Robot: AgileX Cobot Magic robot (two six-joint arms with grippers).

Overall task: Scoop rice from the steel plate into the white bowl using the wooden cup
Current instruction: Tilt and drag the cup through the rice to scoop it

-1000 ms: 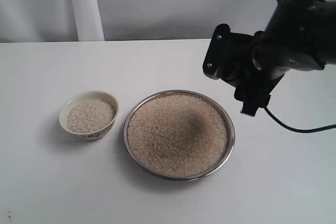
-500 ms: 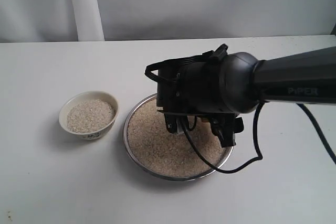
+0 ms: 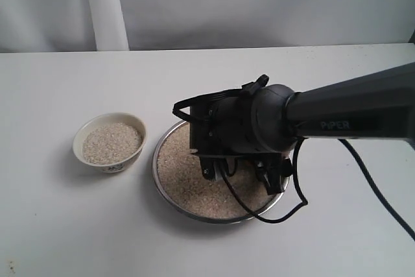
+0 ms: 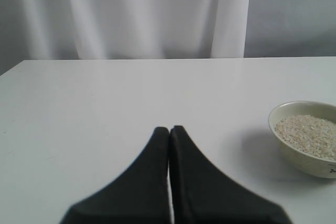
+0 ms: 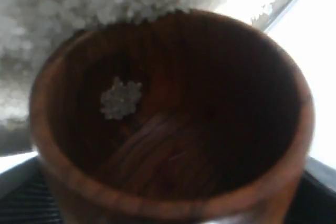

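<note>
Wooden cup (image 5: 168, 129), clamped in the right gripper (image 3: 238, 168), pressed against rice (image 3: 185, 183) in the mid-table steel plate (image 3: 194, 214); a hard shove could push grains over its rim. Left gripper (image 4: 169, 145) sat pinched together.

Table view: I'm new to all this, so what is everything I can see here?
table: one, white, under everything
plate: one, steel, mid-table
bowl: one, cream-white, beside plate
cup: one, reddish-brown wood, over plate
rice: two lots, pale beige, in plate and bowl; few grains in cup
curtain: one, white, behind table
right arm: one, black, over plate
cable: one, black, hanging off right arm
right gripper: one, black, holding cup
left gripper: one, black, shut, over table
</note>
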